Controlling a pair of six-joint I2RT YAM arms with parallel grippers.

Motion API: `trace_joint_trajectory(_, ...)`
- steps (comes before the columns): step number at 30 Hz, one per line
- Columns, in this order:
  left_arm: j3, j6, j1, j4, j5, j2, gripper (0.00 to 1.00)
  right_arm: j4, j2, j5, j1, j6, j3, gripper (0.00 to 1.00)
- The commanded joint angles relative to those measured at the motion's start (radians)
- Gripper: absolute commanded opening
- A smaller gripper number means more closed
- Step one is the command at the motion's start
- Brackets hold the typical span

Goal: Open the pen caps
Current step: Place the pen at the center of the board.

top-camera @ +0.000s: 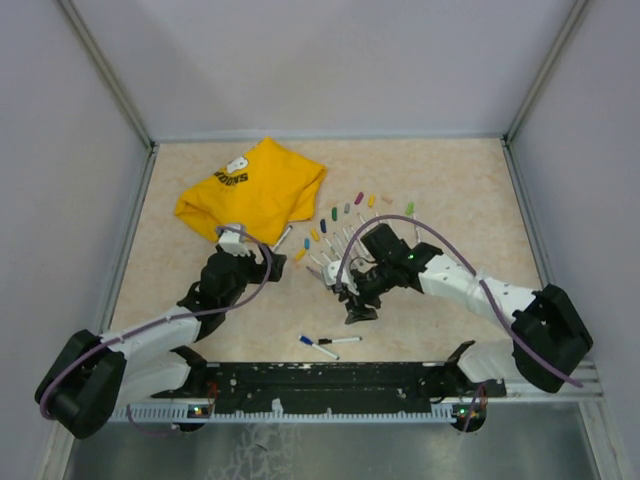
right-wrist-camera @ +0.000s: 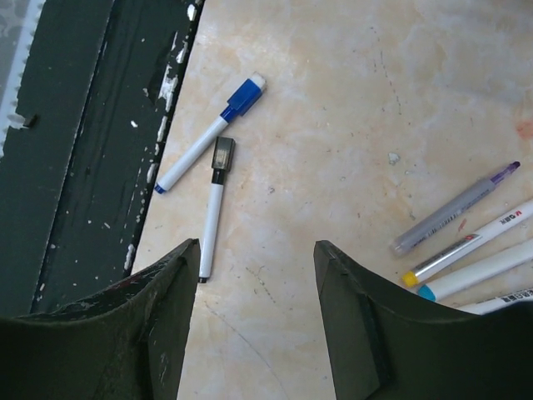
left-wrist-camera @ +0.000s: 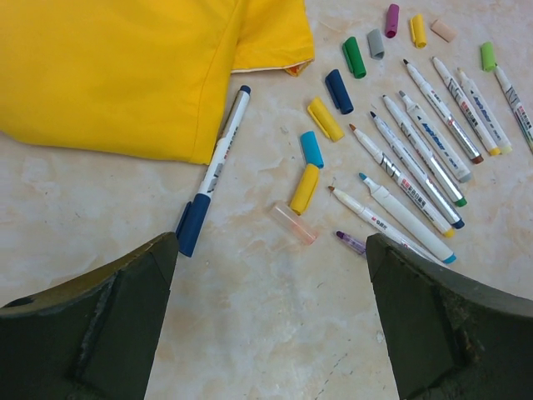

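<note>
Our left gripper [left-wrist-camera: 271, 250] stands wide open and empty above the bare worktop [left-wrist-camera: 250, 333]. Just beyond it, mid-worktop, lie loose pen caps [left-wrist-camera: 315, 150] and a row of uncapped pens [left-wrist-camera: 416, 167]. A blue-capped pen [left-wrist-camera: 212, 171] lies along the yellow T-shirt [left-wrist-camera: 125, 67]. Our right gripper [right-wrist-camera: 258, 250] is likewise released, over two further pens [right-wrist-camera: 204, 142] by the near edge.

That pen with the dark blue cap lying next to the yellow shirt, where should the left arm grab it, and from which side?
Probably the white barrel right beside the dark blue cap, from straight above, jaws across its width. It lies flat, that leaves the cap free to pull, and the yellow shirt crowds the other end.
</note>
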Motion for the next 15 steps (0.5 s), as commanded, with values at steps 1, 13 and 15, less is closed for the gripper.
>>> trace_joint_trajectory(1, -0.022, 0.012, 0.004, 0.045, -0.017, -0.019, 0.99, 0.049, -0.006, 0.081, 0.063, -0.037, -0.01, 0.57)
trace_joint_trajectory(13, -0.019, 0.018, 0.004, 0.052, -0.003, -0.003, 0.99, 0.1, 0.067, 0.206, 0.179, 0.006, -0.023, 0.56)
trace_joint_trajectory(15, -0.02, 0.016, 0.004, 0.052, -0.004, -0.004, 0.99, 0.102, 0.083, 0.212, 0.191, 0.013, -0.023, 0.56)
